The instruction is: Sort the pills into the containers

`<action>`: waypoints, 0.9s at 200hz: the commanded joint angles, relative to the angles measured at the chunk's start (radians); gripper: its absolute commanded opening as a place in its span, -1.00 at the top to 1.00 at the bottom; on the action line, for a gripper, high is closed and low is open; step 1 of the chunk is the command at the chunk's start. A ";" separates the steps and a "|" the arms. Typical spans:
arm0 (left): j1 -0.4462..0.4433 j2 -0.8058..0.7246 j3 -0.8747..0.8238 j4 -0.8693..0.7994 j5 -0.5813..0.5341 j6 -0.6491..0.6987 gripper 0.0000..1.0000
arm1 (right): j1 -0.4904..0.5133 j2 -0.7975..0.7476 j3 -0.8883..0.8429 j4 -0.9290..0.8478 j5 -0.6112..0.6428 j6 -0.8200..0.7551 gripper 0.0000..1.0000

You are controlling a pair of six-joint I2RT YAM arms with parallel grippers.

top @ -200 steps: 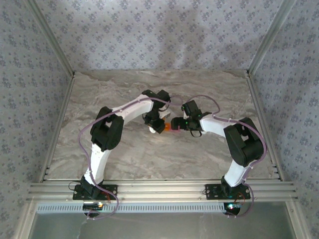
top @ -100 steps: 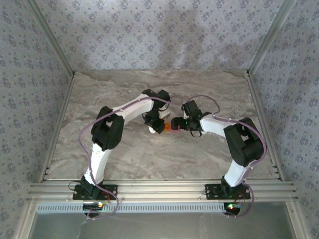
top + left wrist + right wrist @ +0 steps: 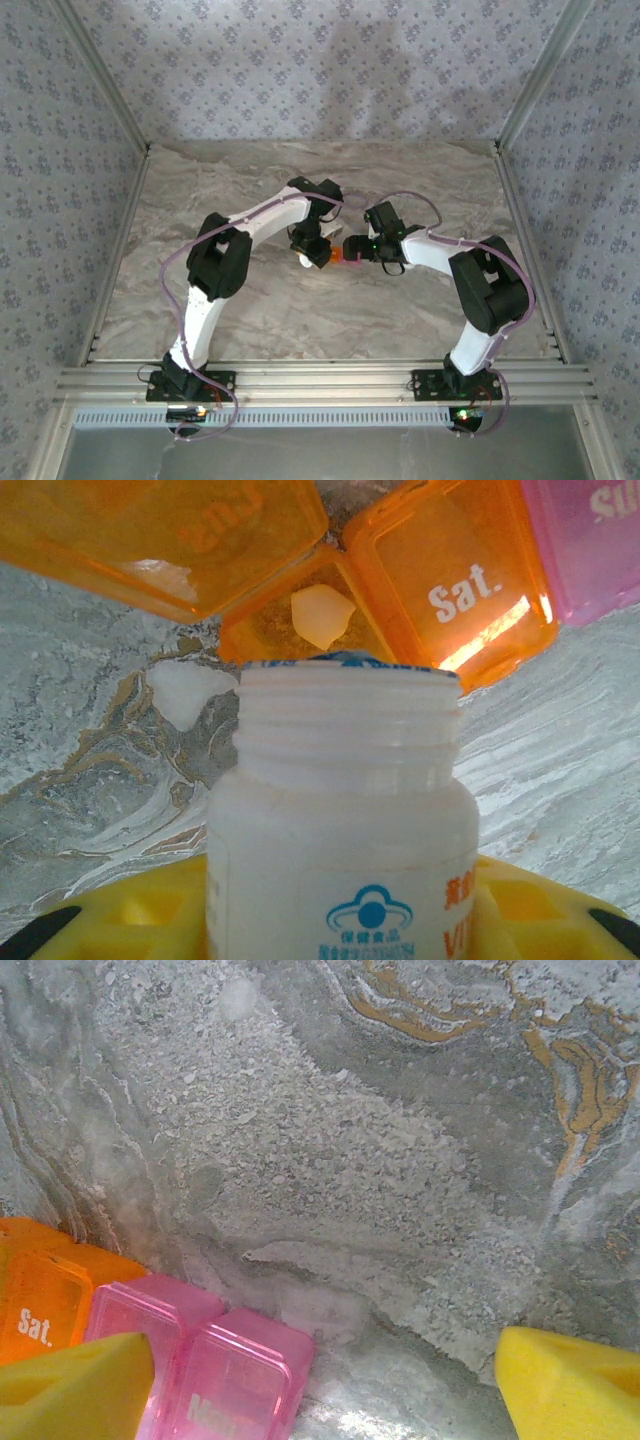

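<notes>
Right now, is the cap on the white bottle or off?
Off. The bottle shows bare screw threads all the way up to its rim, with no cap on it.

A grey marbled worktop (image 3: pixel 350 1160) is seen, with rusty veins at the upper right. At the lower left the containers (image 3: pixel 150 1330) are laid: an orange lid (image 3: pixel 35 1310) marked "Sat." is joined beside two pink lids (image 3: pixel 245 1380). The jaws of the right gripper (image 3: pixel 320 1395) are spread wide. One of the yellow pads (image 3: pixel 570 1380) is shown in each bottom corner, and the pink lids are overlapped by the pad nearer them.
</notes>
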 commanded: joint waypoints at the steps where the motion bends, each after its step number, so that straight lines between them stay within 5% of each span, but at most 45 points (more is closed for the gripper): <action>1: 0.004 0.029 0.032 -0.065 -0.030 0.020 1.00 | 0.008 0.044 -0.039 -0.019 -0.041 0.017 -0.80; 180: -0.003 0.030 0.021 -0.049 -0.041 0.032 1.00 | 0.001 0.060 -0.041 -0.014 -0.050 0.027 -0.80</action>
